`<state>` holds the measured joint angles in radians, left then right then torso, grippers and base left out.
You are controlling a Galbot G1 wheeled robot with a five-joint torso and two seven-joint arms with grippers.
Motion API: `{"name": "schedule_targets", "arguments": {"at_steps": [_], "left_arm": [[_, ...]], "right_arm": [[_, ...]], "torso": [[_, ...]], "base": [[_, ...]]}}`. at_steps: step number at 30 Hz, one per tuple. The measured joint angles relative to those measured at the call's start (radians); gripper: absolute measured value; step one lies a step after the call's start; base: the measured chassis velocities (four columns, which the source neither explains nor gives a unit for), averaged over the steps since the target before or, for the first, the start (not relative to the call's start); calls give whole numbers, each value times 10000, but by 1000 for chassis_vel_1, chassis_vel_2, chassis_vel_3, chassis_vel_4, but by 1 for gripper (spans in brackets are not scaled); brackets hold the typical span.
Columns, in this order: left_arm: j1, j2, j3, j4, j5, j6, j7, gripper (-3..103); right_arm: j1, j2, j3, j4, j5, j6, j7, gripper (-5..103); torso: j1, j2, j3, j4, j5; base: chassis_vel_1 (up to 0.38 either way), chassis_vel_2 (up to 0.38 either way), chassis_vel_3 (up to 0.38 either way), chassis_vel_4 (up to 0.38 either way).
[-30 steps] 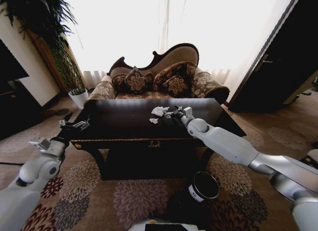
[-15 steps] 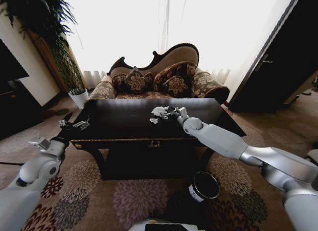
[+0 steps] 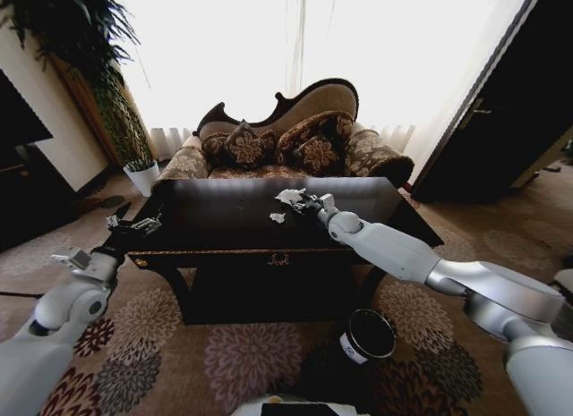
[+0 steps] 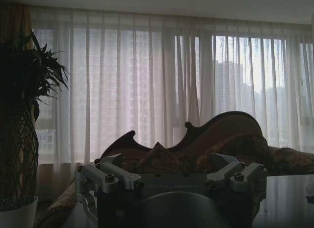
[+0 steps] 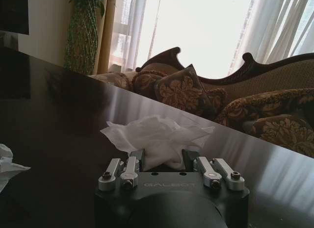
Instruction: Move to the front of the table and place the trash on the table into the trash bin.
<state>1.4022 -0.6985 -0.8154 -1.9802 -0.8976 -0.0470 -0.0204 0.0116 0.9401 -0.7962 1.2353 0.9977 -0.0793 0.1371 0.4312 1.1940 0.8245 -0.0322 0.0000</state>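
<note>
Two white crumpled paper wads are lying on the large dark glossy wooden table [image 3: 224,224] at frame centre: the bigger white wad [image 3: 288,197] and a small white scrap [image 3: 277,217] just below-left of it. One small black cylindrical trash bin [image 3: 367,335] is standing on the carpet, lower centre-right. The right gripper [image 3: 303,201] is reaching in from lower right, arm stretched low over the tabletop, fingers [image 5: 136,158] parted around the bigger wad [image 5: 157,136]. The left gripper [image 3: 134,224] is hovering at the table's left corner; its fingers are spread wide open and empty.
</note>
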Motion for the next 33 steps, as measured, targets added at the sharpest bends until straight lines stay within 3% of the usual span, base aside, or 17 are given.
{"name": "schedule_targets", "arguments": {"at_steps": [1,2,5,6,7,8,11,12,13,25,33], "left_arm": [[0,0,0,0,0,0,0,100],[0,0,0,0,0,0,0,100],[0,0,0,0,0,0,0,100],[0,0,0,0,0,0,-1,100],[1,0,0,-1,0,0,0,100],[0,0,0,0,0,0,0,100],[0,0,0,0,0,0,0,100],[0,0,0,0,0,0,0,100],[0,0,0,0,0,0,0,100],[0,0,0,0,0,0,0,100],[0,0,0,0,0,0,0,100]], "right_arm": [[-17,-30,7,43,0,0,11,47],[-27,-54,12,79,0,-3,18,37],[-48,-110,22,164,1,-6,28,37],[-56,-135,24,203,1,-11,35,25],[-64,-151,28,226,1,-15,40,25],[-68,-170,32,243,1,-17,45,15],[-75,-201,42,277,1,-21,55,15],[-81,-219,60,306,1,-23,62,4],[-88,-232,83,338,1,-25,70,2],[-116,-389,320,770,114,-67,217,0],[-521,-858,1306,1708,304,-253,438,0]], "torso": [[0,0,0,-1,0],[0,0,0,-1,0],[0,0,1,-1,0],[0,0,1,-2,1],[0,0,1,-2,1],[0,0,1,-2,1],[0,0,1,-2,0],[0,0,2,-2,1],[0,0,1,-2,0],[0,0,1,-2,1],[1,0,2,0,1]], "base": [[0,0,0,0],[0,0,0,0],[0,0,0,0],[0,0,0,0],[0,0,0,0],[0,0,0,0],[0,0,0,0],[0,0,0,0],[0,0,0,0],[0,0,0,0],[0,0,0,0]]}}
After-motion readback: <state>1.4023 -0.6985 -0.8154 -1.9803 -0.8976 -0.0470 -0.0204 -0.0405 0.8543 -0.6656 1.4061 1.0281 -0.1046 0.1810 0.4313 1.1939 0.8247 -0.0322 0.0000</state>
